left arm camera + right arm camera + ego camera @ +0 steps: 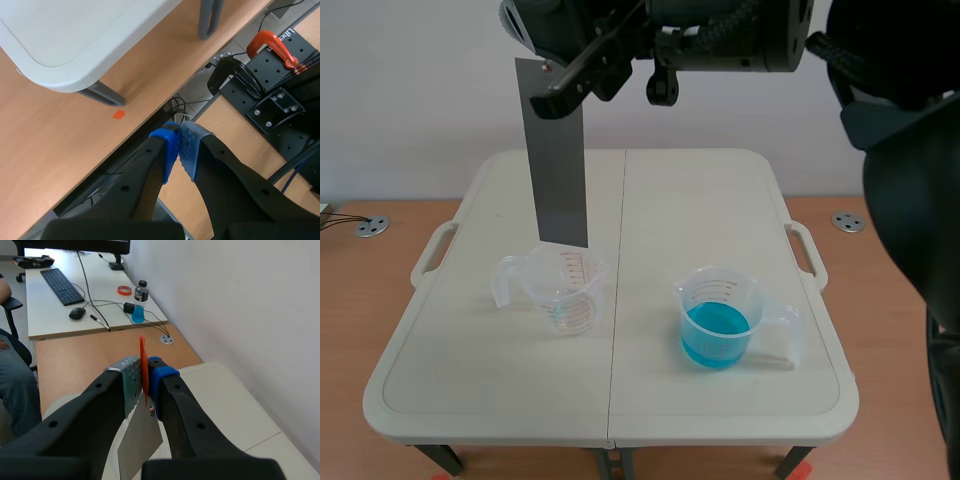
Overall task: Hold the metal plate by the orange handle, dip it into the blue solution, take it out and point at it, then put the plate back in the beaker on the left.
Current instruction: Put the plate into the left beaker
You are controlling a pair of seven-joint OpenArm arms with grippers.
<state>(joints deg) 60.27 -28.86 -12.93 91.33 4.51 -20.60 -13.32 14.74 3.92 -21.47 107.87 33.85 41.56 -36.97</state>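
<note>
A long grey metal plate [560,170] hangs upright, its lower edge just at the rim of the clear empty beaker [565,290] on the table's left. My right gripper [560,95], on the arm stretched across from the right, is shut on the plate's thin orange handle [143,371]; in the right wrist view the plate [140,440] drops away under the fingers. The second beaker [718,320], holding blue solution, stands to the right, apart from the plate. My left gripper [180,145] is shut on nothing, off the table, beside a table corner [60,60].
The white folding table [720,190] has side handles [808,255] and rests on a wooden surface. An orange clamp [272,45] and black perforated boards lie beside my left gripper. A desk with keyboard [60,285], mouse and bottle [140,302] stands beyond; a person's leg [17,390] is beside it.
</note>
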